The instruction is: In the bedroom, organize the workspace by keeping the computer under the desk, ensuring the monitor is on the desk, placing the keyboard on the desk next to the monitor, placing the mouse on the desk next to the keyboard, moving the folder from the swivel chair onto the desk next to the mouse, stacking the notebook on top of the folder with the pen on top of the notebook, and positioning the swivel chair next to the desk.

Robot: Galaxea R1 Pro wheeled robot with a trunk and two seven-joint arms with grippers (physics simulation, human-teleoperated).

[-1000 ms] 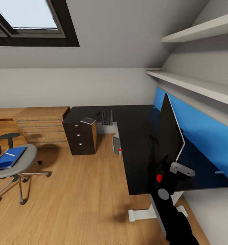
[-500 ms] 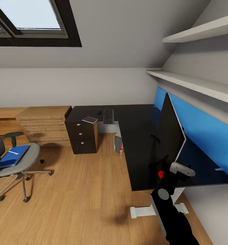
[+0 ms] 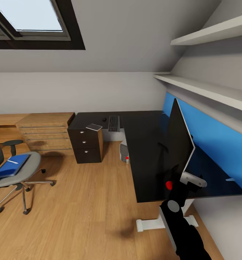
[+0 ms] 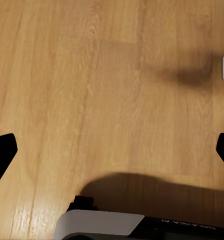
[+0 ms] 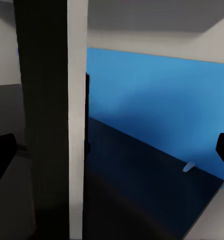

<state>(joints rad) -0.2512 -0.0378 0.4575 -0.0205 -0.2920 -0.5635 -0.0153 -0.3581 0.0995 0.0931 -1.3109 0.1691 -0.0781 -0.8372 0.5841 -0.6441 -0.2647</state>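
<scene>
The monitor (image 3: 180, 139) stands edge-on over the near end of the black desk (image 3: 144, 144), its white rim (image 5: 76, 120) close up in the right wrist view. My right gripper (image 3: 186, 177) is at the monitor's lower near corner, open, fingers (image 5: 1, 152) wide apart on either side of the rim. My left gripper (image 4: 112, 150) hangs open over bare floor. The keyboard (image 3: 113, 123) and the mouse (image 3: 104, 119) lie at the desk's far corner. The notebook (image 3: 94, 127) rests on a dark drawer unit. The computer (image 3: 124, 151) sits under the desk. The folder (image 3: 12, 165), with the pen (image 3: 12, 162) on it, lies on the swivel chair (image 3: 21, 171).
A dark drawer unit (image 3: 85, 146) stands under the desk's left end, with a light wooden chest (image 3: 45, 133) beside it. The desk's white foot (image 3: 148, 224) is near my base. Wall shelves (image 3: 207, 90) overhang the blue back panel (image 3: 215, 141). Wood floor (image 3: 85, 202) lies between chair and desk.
The whole picture shifted a little right and then back, so the camera moved. The monitor and my right gripper keep the same relation to each other.
</scene>
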